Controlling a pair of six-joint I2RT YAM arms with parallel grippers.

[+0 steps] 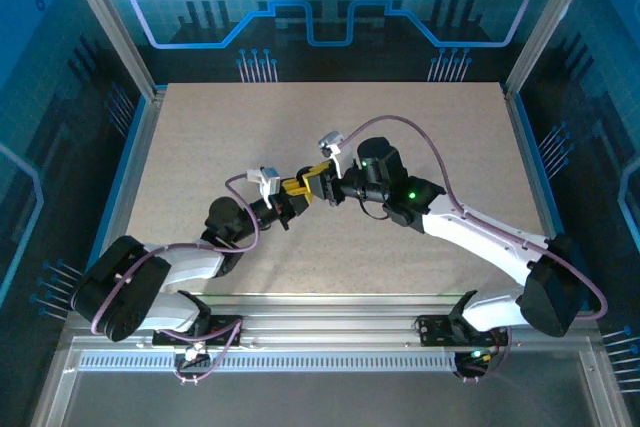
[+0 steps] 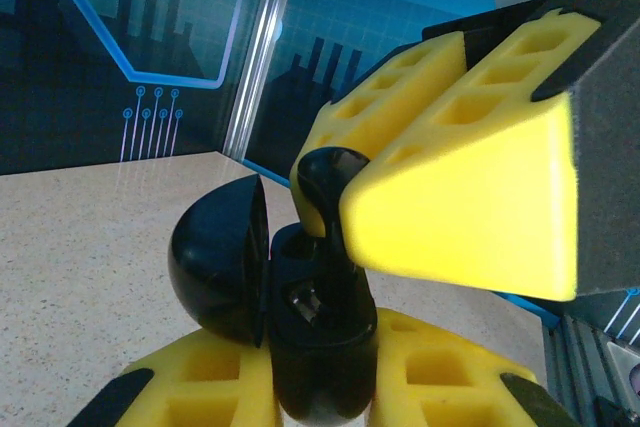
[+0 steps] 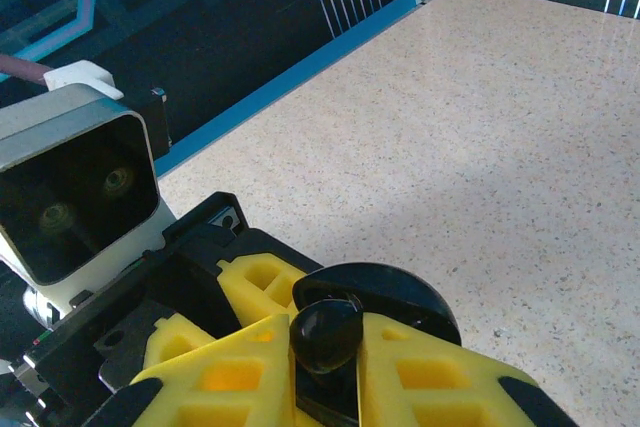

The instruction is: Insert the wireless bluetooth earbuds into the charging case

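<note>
Top view: left tool (image 1: pixel 295 188) and right tool (image 1: pixel 318 171) tip to tip over the middle of the table (image 1: pixel 420 117). Too small here to tell case from earbud.

Left wrist view: left tool (image 2: pixel 320 382) at the bottom edge, clamped on the charging case (image 2: pixel 315 337), dark here rather than pale, with its lid (image 2: pixel 215 257) swung open to the left. Right tool (image 2: pixel 340 172) from the upper right, pinching a dark earbud (image 2: pixel 322 187) directly over the case's well, stem down. Touching the rim or partly inside: cannot tell.

Right wrist view: right tool (image 3: pixel 325 372) at the bottom, narrow around the earbud (image 3: pixel 325 332), lid (image 3: pixel 400 292) just behind, table beyond.

Step in hand, as a judgement: seating this earbud.
- Hold the case still.
- Line the stem up with its socket.
- Lower straight and slowly.
- Let go only once seated.
- Avoid any sideways push, likely to twist the case in its grip or jam the stem against the rim.
</note>
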